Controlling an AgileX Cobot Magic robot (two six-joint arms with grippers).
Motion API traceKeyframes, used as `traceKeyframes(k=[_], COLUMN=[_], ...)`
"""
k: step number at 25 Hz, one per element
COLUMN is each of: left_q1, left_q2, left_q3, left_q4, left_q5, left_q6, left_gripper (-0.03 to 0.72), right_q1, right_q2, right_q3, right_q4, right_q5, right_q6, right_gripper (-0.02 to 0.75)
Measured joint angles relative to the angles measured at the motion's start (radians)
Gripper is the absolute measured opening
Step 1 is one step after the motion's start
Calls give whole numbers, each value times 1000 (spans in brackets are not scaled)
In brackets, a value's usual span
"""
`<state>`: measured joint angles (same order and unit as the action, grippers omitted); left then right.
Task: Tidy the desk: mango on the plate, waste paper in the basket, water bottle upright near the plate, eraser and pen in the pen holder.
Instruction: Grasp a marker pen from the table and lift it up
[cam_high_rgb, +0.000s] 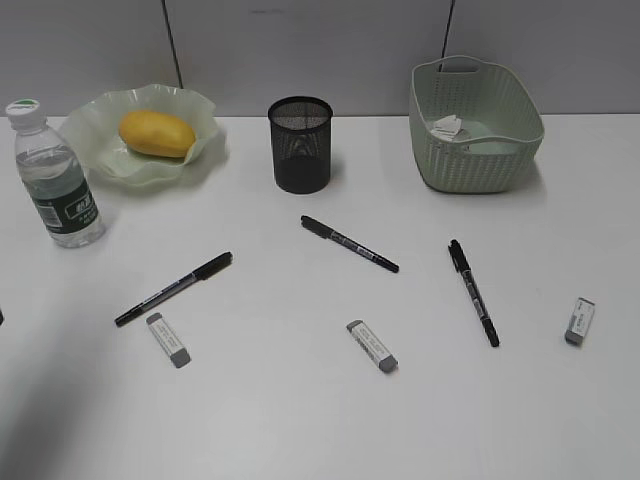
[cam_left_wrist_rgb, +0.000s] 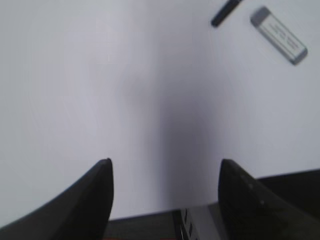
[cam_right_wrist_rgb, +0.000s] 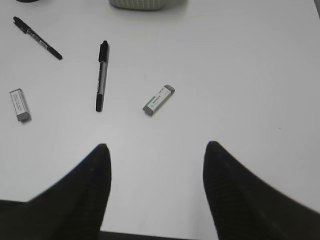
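White eraser (cam_right_wrist_rgb: 158, 100) lies ahead of the open right pincer (cam_right_wrist_rgb: 156, 160), apart.

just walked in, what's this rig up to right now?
Desk tidy, partly done. The yellow-orange mango lies on the wavy-rimmed pale green plate, the crumpled white waste paper is in the pale green woven-pattern basket, and the clear water bottle stands upright beside the plate. Three black pens and three grey-white erasers lie loose on the white desk; none is in the black mesh pen holder. The left gripper and right gripper hang open over bare desk, holding nothing.
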<state>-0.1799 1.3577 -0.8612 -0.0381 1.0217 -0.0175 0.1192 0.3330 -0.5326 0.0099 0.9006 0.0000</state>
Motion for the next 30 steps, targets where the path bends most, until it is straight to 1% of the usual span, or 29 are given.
traceKeyframes(k=[3, 6, 9, 13, 16, 19, 22, 25, 30], left_q1=[0, 0, 0, 0, 0, 0, 0, 0, 0], left_q2=[-74, -217, -422, -773, -990, -1167, -1272, -1312, -1316], left_q3=[4, 45, 124, 231, 273, 281, 281, 281, 318], left_q4=[-20, -24, -24, -23, -20, -10, 16, 38, 38], left_q5=[73, 72, 54, 12, -16, -23, -12, 22, 50], left_q6=[0, 0, 0, 0, 0, 0, 0, 0, 2], left_gripper=[498, 483, 461, 449, 446, 445, 445, 445, 445], right_q1=[0, 0, 0, 0, 0, 0, 0, 0, 0], right_q2=[82, 134, 141, 142, 149, 194, 299, 444, 734], right_q3=[0, 0, 0, 0, 0, 0, -13, -51, -199], right_q4=[1, 1, 1, 1, 1, 1, 1, 1, -1], right_q5=[-51, -72, -80, -115, -177, -248, -298, -326, -315], right_q6=[0, 0, 0, 0, -15, -33, -35, -36, -37], right_gripper=[468, 468, 468, 468, 468, 468, 468, 468, 468])
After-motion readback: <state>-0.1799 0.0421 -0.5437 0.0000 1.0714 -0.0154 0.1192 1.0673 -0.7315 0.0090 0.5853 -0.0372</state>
